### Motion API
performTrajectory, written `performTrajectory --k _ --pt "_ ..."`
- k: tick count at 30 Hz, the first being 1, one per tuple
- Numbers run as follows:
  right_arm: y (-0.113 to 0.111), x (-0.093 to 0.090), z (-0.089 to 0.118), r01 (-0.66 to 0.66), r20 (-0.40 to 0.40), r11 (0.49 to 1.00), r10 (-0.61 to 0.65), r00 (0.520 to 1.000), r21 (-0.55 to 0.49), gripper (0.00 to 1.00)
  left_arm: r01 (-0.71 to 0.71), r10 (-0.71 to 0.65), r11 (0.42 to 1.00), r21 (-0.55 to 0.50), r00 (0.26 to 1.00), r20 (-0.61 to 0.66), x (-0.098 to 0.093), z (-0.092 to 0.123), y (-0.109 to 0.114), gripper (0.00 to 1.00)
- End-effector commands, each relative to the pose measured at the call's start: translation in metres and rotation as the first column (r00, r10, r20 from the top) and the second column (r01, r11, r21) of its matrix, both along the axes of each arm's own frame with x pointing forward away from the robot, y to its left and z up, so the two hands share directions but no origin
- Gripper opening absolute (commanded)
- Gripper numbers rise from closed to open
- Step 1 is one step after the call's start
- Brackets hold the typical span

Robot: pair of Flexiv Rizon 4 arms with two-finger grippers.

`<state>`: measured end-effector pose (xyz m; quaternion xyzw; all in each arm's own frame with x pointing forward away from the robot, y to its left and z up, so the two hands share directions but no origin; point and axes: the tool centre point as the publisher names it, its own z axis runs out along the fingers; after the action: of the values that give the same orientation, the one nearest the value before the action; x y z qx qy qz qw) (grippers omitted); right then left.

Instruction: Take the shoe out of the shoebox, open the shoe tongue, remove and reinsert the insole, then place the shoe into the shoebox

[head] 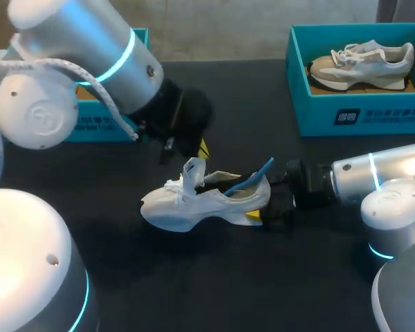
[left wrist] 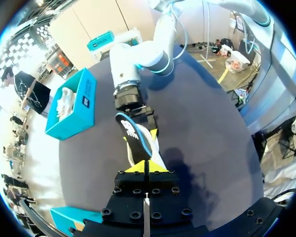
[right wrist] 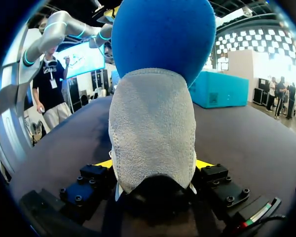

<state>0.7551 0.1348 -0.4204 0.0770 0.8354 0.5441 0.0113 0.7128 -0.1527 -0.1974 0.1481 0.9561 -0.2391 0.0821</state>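
A white shoe (head: pixel 194 204) lies on its sole in the middle of the black table, toe to the left. A blue insole (head: pixel 252 178) sticks up at a slant out of its opening. My right gripper (head: pixel 259 214) is shut on the heel. In the right wrist view the grey heel (right wrist: pixel 153 133) sits between the yellow tips, with the insole (right wrist: pixel 163 34) rising above it. My left gripper (head: pixel 203 147) hangs shut just above the upright tongue (head: pixel 192 169). In the left wrist view its tips (left wrist: pixel 148 167) meet with the shoe (left wrist: pixel 150 150) just ahead. I cannot tell whether they touch it.
A teal shoebox (head: pixel 360 111) at the back right holds a second, beige shoe (head: pixel 363 62). Another teal box (head: pixel 90 124) stands at the back left, partly hidden behind my left arm. Bare black tabletop lies in front of the shoe.
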Motion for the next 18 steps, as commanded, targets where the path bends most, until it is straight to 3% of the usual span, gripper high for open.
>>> performTrajectory --k 1,18 --pt "0.0012 0.0017 -0.0023 0.000 -0.002 1.000 0.000 1.000 -0.005 0.00 0.014 -0.014 0.999 -0.050 1.000 -0.011 -0.0044 0.0117 0.0247 0.00" --pt "0.0012 0.0017 -0.0023 0.000 -0.002 1.000 0.000 1.000 -0.005 0.00 0.037 -0.041 0.997 -0.069 0.997 -0.064 -0.0051 0.0049 0.0312 0.00"
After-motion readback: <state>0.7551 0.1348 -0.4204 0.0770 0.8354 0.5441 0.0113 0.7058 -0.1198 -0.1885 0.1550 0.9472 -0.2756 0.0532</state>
